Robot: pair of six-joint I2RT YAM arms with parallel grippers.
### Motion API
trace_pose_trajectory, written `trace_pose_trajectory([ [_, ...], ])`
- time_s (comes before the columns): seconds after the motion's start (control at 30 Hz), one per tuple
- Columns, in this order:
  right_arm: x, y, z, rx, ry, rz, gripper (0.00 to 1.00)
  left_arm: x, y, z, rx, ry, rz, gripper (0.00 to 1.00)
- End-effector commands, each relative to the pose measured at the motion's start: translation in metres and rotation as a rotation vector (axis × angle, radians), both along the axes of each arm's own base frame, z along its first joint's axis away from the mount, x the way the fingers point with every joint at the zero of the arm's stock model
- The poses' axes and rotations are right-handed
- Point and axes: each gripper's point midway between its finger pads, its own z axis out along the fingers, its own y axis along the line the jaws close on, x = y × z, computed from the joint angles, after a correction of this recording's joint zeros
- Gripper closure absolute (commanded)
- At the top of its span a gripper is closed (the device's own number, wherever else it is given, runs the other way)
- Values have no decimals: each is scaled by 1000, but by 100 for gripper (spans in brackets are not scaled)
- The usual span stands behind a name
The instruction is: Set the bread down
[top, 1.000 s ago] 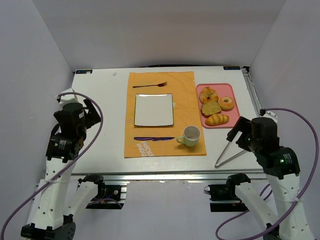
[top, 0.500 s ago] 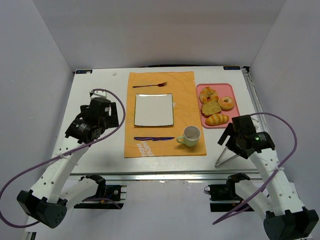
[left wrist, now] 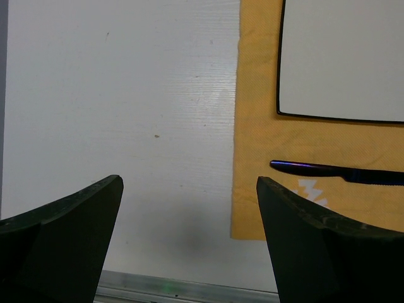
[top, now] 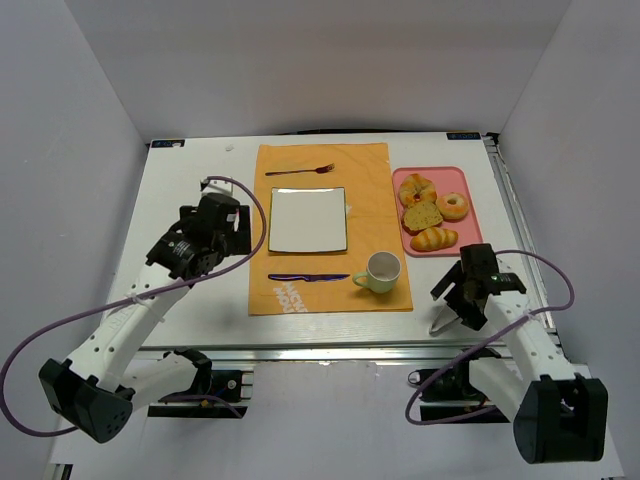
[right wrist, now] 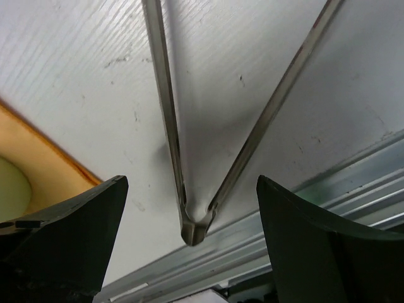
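Several breads lie on a pink tray (top: 470, 186) at the right: a croissant (top: 416, 188), a brown bun (top: 422, 216), a ring doughnut (top: 453, 206) and a striped roll (top: 434, 239). A white square plate (top: 308, 220) sits on the orange placemat (top: 370, 180), and its corner shows in the left wrist view (left wrist: 344, 60). Metal tongs (top: 445, 318) lie near the front right edge. My right gripper (top: 462, 300) is open, low over the tongs' hinge (right wrist: 197, 224). My left gripper (top: 232, 232) is open and empty, over bare table left of the mat (left wrist: 252, 151).
A fork (top: 300, 170) lies behind the plate. A dark knife (top: 308, 277) lies in front of it and shows in the left wrist view (left wrist: 334, 172). A pale green cup (top: 381, 271) stands at the mat's front right. The table's metal front rail (right wrist: 271, 252) is close under the right gripper.
The left arm has swung forward and right toward the plate's left edge. The right arm has come down and in over the tongs. Nothing has been taken hold of.
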Motion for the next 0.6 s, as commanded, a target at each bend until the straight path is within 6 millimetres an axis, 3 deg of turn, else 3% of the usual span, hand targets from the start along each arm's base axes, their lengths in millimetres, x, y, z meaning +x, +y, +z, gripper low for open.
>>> trace_pose_trajectory([
  [0.0, 25, -1, -3, 18, -68, -51, 11, 3, -1, 8, 19, -25, -7, 2],
  [0.43, 34, -29, -33, -34, 34, -100, 11, 8, -2, 1, 68, -11, -4, 2],
  [0.5, 37, -27, -36, -9, 24, -93, 19, 8, -1, 0, 73, -8, -1, 2],
  [0.57, 38, -28, -39, -2, 27, -97, 40, 9, 1, 1, 86, -8, 3, 2],
])
